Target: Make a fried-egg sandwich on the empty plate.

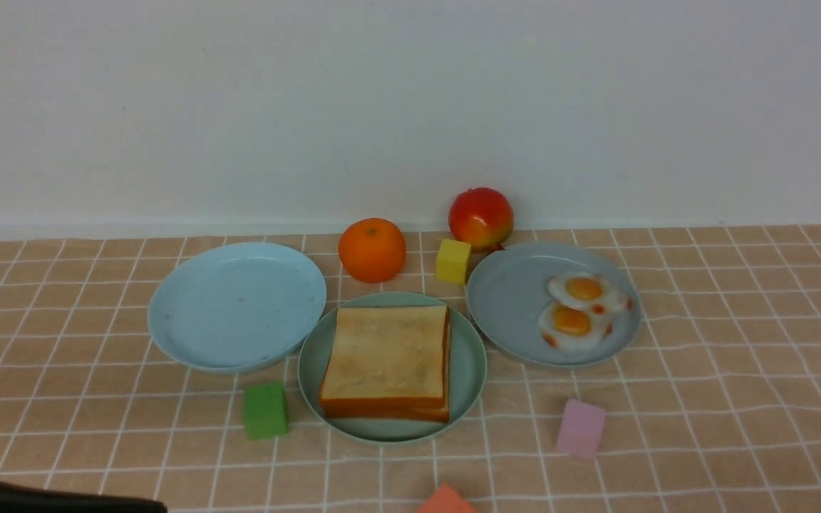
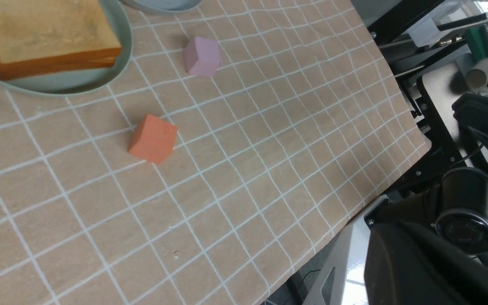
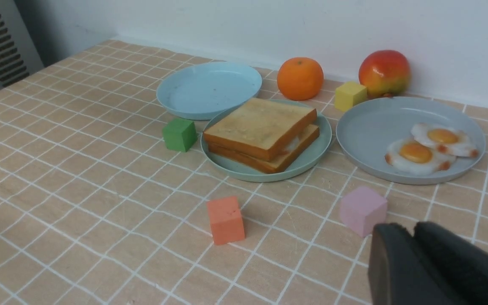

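Observation:
Two golden-brown toast slices (image 1: 389,356) lie stacked on the mint-green plate (image 1: 469,367) at the table's middle. In the right wrist view a pale sliver shows between the slices (image 3: 265,127). Two fried eggs (image 1: 571,320) with orange yolks lie on the grey-blue plate (image 1: 510,299) to the right. My right gripper (image 3: 411,228) hangs near the table's front, beside the pink cube (image 3: 362,209), its dark fingers slightly apart with nothing between them. My left gripper (image 2: 396,254) is a dark mass past the table's front edge, and its jaws are hard to make out; it holds nothing.
An empty sky-blue plate (image 1: 236,306) sits at the left. An orange (image 1: 371,249), a red apple (image 1: 480,217) and a yellow cube (image 1: 452,261) stand behind the plates. A green cube (image 1: 265,410), the pink cube (image 1: 581,426) and an orange-red cube (image 1: 446,502) lie in front.

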You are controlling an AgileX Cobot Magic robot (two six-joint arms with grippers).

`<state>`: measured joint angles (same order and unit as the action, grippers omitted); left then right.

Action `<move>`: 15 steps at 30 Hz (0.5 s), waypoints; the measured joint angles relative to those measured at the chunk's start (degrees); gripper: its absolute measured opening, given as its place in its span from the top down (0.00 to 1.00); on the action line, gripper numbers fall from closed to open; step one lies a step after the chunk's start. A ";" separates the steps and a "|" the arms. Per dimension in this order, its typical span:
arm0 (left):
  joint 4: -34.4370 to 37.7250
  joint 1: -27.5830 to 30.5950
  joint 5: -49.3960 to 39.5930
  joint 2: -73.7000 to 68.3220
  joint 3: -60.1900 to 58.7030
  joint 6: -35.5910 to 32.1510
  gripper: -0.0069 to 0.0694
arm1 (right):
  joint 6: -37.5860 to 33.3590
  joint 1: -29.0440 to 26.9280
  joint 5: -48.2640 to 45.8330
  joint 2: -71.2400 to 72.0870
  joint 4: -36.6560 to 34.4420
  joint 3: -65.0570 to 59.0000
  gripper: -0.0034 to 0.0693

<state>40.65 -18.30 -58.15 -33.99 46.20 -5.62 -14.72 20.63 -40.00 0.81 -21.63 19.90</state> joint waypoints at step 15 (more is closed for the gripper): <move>-24.59 1.94 16.66 16.09 -9.69 4.96 0.93 | 0.00 0.00 0.00 0.00 0.00 -0.05 0.80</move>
<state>16.06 -16.36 -41.49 -17.89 36.51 -0.67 -14.72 20.63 -40.00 0.81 -21.63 19.85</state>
